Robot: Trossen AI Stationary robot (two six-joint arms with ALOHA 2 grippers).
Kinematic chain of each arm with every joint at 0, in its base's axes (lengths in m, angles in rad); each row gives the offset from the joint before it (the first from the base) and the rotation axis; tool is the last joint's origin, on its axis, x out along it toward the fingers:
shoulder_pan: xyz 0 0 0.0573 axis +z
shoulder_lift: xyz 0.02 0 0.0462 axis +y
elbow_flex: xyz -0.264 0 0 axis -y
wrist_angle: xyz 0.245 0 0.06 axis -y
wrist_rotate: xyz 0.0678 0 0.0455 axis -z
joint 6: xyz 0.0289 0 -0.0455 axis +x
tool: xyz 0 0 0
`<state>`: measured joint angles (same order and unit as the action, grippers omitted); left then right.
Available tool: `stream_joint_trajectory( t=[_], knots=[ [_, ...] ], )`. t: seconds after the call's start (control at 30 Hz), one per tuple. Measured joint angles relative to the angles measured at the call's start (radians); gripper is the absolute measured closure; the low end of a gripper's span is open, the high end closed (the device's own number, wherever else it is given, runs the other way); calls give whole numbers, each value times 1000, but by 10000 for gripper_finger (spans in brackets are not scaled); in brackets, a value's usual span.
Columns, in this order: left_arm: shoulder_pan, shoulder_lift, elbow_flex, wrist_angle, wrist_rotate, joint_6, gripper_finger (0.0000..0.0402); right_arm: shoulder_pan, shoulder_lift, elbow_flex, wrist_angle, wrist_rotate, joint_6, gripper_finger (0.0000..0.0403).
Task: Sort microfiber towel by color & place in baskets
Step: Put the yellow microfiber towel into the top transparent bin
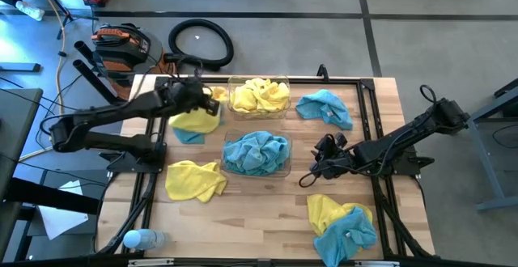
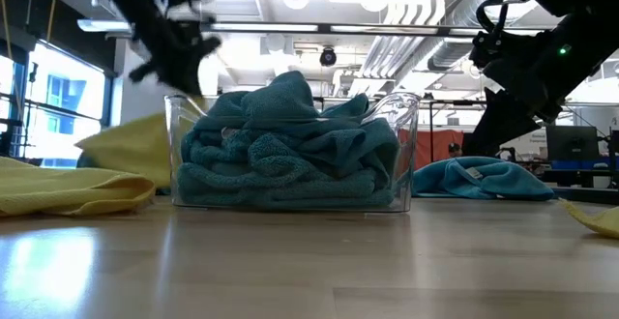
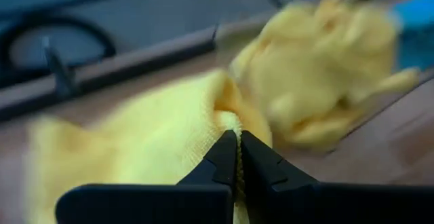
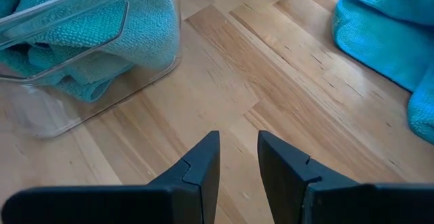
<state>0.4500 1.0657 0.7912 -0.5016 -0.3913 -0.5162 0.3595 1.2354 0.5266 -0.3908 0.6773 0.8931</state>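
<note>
My left gripper (image 1: 200,97) is beside the far basket (image 1: 259,82), which holds yellow towels, and is shut on a yellow towel (image 1: 199,120). A blue towel (image 1: 189,136) lies under that cloth's near edge. The near basket (image 1: 256,170) is full of blue towels (image 2: 290,150). Loose on the table lie a yellow towel (image 1: 194,180), a blue towel (image 1: 325,107), and a yellow and blue pile (image 1: 344,222). My right gripper (image 4: 237,146) is open, low over bare wood right of the near basket (image 4: 81,54). My left gripper pinches a bunched fold of the yellow towel (image 3: 227,122) between its two shut fingertips (image 3: 220,157). The cloth spreads away below the fingers, and in the low view its lower part (image 2: 131,150) reaches down to the table.
A clear water bottle (image 1: 142,239) lies at the near left corner. Black rails (image 1: 368,105) run along the table's edges. Bare wood (image 1: 267,210) shows between the near basket and the near edge.
</note>
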Motion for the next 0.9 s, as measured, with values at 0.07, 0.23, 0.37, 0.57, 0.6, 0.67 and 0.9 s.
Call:
stream_joint_trajectory(
  t=[0.07,0.23,0.37,0.57,0.6,0.67,0.9],
  knots=[
    [-17,-9,77,-20,-43,38,401,0,0,0,0,0,6,309],
    [-34,21,277,-22,-92,146,401,0,0,0,0,0,7,309],
    [-34,104,440,-18,-89,220,401,0,0,0,0,0,4,309],
    [-44,288,691,-28,-12,299,401,0,0,0,0,0,-4,309],
    [-50,318,728,-32,-10,307,401,0,0,0,0,0,-4,309],
    [-59,377,799,-42,-6,325,401,0,0,0,-1,0,-4,309],
    [-82,534,997,-108,-2,338,401,0,0,0,-7,0,-4,309]
  ],
)
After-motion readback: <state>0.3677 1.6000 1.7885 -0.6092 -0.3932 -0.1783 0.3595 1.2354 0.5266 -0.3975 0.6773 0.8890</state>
